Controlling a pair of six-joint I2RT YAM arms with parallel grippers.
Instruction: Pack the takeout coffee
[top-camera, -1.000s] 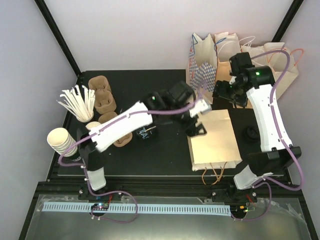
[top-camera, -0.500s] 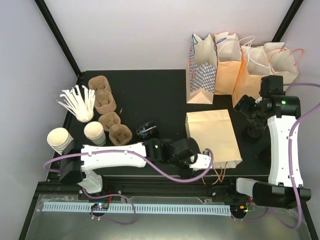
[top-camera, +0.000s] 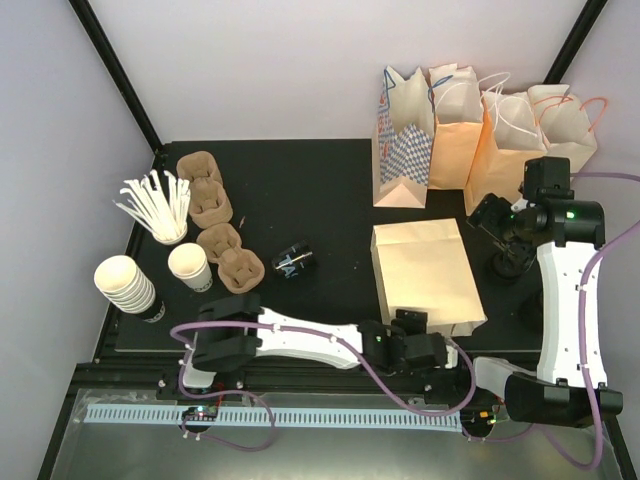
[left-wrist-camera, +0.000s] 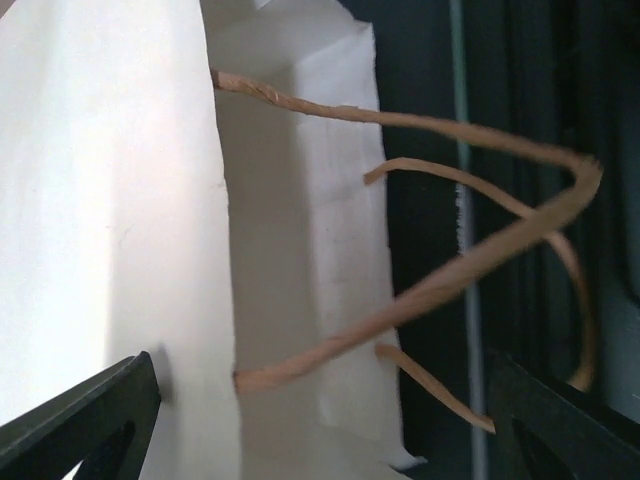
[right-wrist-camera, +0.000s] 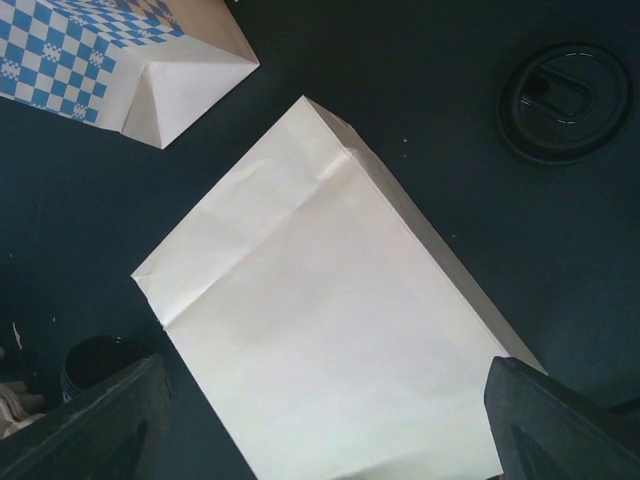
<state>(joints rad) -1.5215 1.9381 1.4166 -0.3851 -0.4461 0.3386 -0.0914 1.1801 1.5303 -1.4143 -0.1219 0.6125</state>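
On the table (top-camera: 300, 190) a flat bag (top-camera: 425, 270) is laid; its handles (left-wrist-camera: 400, 295), between the left gripper's (left-wrist-camera: 320, 430) parted fingers, could be snagged on closing. Right gripper's (right-wrist-camera: 320, 430) fingers are parted too.

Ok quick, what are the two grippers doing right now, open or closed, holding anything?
Left gripper: open, holding nothing, by the flat paper bag's handles.
Right gripper: open, holding nothing.
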